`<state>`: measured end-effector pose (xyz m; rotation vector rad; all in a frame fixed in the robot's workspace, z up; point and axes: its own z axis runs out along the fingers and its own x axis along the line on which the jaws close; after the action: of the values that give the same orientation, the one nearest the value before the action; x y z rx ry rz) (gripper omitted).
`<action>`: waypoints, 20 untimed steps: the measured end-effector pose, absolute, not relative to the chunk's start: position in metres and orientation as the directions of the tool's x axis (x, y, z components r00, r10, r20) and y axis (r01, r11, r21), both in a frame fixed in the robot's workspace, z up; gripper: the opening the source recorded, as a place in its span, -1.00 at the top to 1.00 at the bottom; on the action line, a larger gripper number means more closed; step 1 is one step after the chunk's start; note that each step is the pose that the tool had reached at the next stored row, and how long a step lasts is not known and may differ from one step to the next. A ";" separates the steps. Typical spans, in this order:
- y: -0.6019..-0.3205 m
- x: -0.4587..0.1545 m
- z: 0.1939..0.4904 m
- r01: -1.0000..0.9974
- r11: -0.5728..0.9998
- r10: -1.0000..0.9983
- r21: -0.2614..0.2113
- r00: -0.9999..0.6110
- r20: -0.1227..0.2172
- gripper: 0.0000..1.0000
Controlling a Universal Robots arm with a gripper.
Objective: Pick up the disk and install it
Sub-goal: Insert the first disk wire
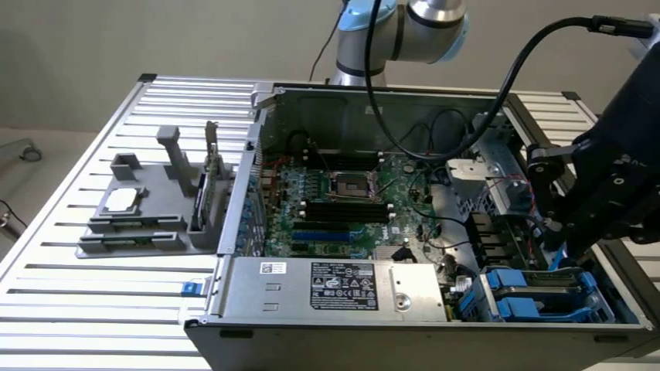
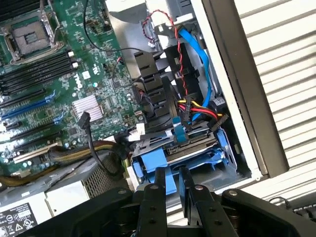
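Most of the work looks done, by my reading. The disk (image 2: 185, 148) lies flat in its blue rails, low in a corner of the open computer case (image 1: 309, 344). It sits near the power supply (image 1: 341, 287) and below a bundle of red, yellow and blue cables (image 2: 197, 106). It looks level rather than tilted, though I cannot tell whether it is pushed fully home.

The gripper (image 2: 172, 173) hovers just over the near edge of the disk. Its fingers (image 2: 150, 197) stand narrow, close together, and I make out nothing held between them — the blue in the gap appears to belong to the rails beneath. In the exterior view the arm's dark wrist hangs over the same corner, at that view's right.

On the slatted table (image 1: 103, 309), at the exterior view's left, a grey fixture (image 1: 139, 232) carries a small square chip (image 1: 122, 199) and a thin upright card (image 1: 212, 166) — neither is part of this job. What is left, if anything, is the last seating of the disk.
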<state>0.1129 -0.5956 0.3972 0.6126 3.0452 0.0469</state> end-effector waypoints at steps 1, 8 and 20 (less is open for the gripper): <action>-0.596 0.113 0.397 0.401 0.915 0.402 0.037 -0.915 -0.028 0.48; -0.596 0.113 0.395 0.504 0.863 0.506 0.038 -0.862 -0.028 0.48; -0.596 0.113 0.388 0.647 0.760 0.648 0.059 -0.761 -0.011 0.48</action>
<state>0.1129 -0.5956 0.3884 1.0739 2.9181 0.0806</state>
